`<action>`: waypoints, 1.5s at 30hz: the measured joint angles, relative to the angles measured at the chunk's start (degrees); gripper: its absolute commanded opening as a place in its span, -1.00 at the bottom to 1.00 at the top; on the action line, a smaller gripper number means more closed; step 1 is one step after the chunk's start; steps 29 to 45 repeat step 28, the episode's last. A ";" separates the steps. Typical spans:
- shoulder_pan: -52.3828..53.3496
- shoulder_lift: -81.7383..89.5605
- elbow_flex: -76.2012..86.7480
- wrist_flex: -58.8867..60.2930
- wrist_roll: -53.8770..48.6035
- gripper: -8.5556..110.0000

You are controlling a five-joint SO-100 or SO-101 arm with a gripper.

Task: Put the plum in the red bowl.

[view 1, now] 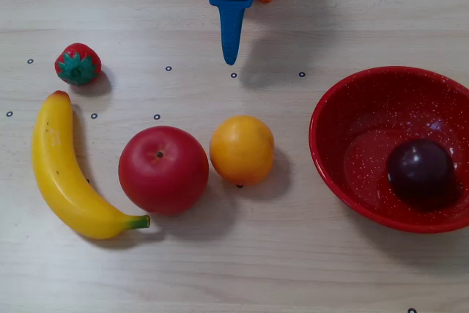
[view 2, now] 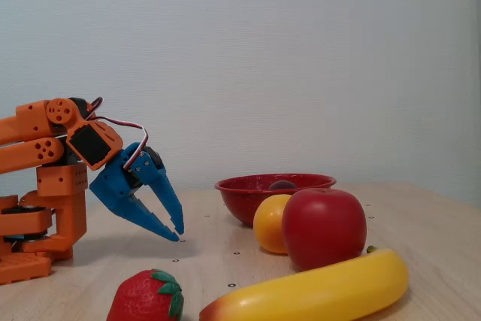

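1. Overhead, in a fixed view looking straight down, the plum (view 1: pixel 421 171) sits inside the red bowl (view 1: pixel 344 115), toward the bowl's 4 o'clock side, on the pale wooden desk (view 1: pixel 293 269).
2. At the frame's 12 o'clock, the blue pincer (view 1: pixel 231 56) points down toward the centre, well apart from the bowl and holding nothing; from this angle its fingers overlap, so the gap cannot be judged.
3. An orange (view 1: pixel 242 149) sits just beside a red apple (view 1: pixel 163 169) near the centre, with a banana (view 1: pixel 66 174) curving at 9 o'clock and a strawberry (view 1: pixel 78 64) at 10 o'clock.
4. Side-on, in a fixed view at desk level, the pincer (view 2: pixel 178 231) hangs just above the desk at 8 o'clock, its fingers nearly together and empty, on the orange arm (view 2: pixel 45 148).
5. Only the plum's top (view 2: pixel 283 184) peeks over the rim of the red bowl (view 2: pixel 240 193), behind the orange (view 2: pixel 268 223) and apple (view 2: pixel 325 227).
6. Foreground: strawberry (view 2: pixel 146 297) and banana (view 2: pixel 316 291).
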 measured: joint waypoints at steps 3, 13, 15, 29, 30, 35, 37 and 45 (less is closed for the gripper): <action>0.00 0.09 0.00 0.00 0.09 -0.85; 0.00 0.09 0.00 0.00 -1.76 -0.85; 0.00 0.09 0.00 0.00 -1.76 -0.85; 0.00 0.09 0.00 0.00 -1.76 -0.85; 0.00 0.09 0.00 0.00 -1.76 -0.85; 0.00 0.09 0.00 0.00 -1.76 -0.85; 0.00 0.09 0.00 0.00 -1.76 -0.85; 0.00 0.09 0.00 0.00 -1.76 -0.85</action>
